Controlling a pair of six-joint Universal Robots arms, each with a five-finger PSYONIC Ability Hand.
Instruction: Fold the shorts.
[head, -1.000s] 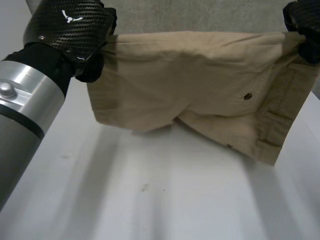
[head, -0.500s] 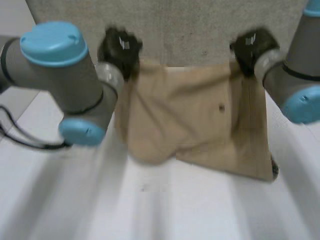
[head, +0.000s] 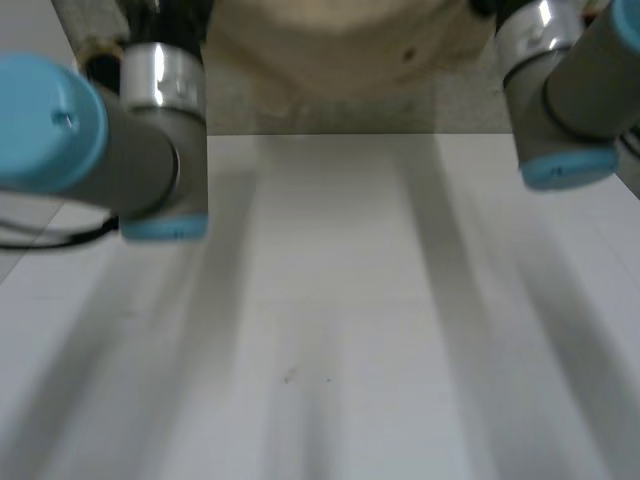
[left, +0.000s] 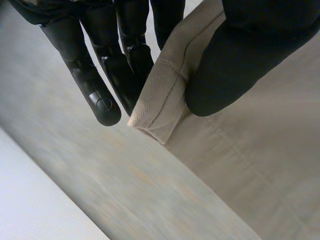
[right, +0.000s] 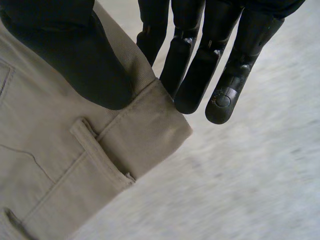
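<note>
The left hand (left: 245, 55) pinches a hem corner and the right hand (right: 75, 55) the waistband corner of khaki shorts (head: 330, 45) above the table (head: 330, 300)'s far edge; even tension should lay them flat.

Left hand (left: 235, 65), right hand (right: 75, 55): thumb-to-finger pinch

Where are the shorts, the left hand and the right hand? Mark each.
shorts (head: 340, 45): head view, tan cloth hanging between the arms.
left hand (left: 235, 65): left wrist view, thumb pinching a hemmed corner.
right hand (right: 75, 55): right wrist view, thumb pinching the waistband corner.
</note>
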